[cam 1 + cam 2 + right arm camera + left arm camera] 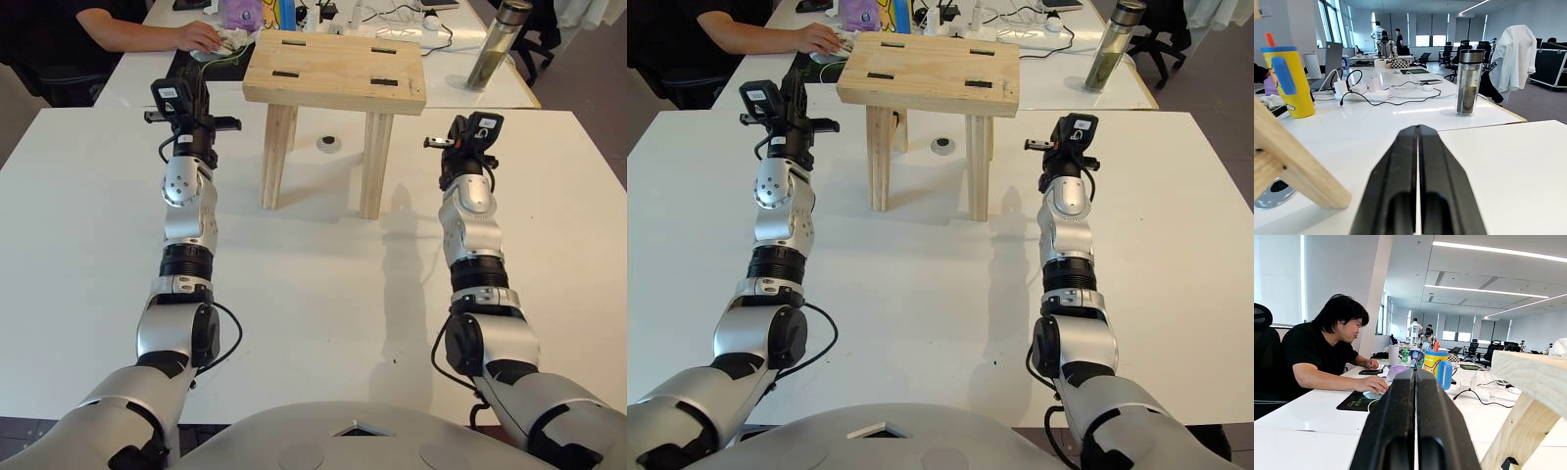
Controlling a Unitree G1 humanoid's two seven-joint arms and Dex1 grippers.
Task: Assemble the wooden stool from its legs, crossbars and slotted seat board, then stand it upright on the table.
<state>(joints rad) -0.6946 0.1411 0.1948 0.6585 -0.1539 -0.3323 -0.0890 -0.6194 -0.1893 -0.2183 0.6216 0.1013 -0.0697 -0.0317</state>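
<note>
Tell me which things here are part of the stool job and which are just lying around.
Part of the job: wooden stool, standing upright on the white table; left tool and right tool, both shut and empty.

Just lying about: small round disc on the table by the stool's legs; bottle and yellow cup on the far table.

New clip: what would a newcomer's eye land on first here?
The assembled wooden stool stands upright near the far edge of the white table, slotted seat on top. The left gripper and right gripper rest on either side of it, both shut, empty and clear of the wood.
</note>
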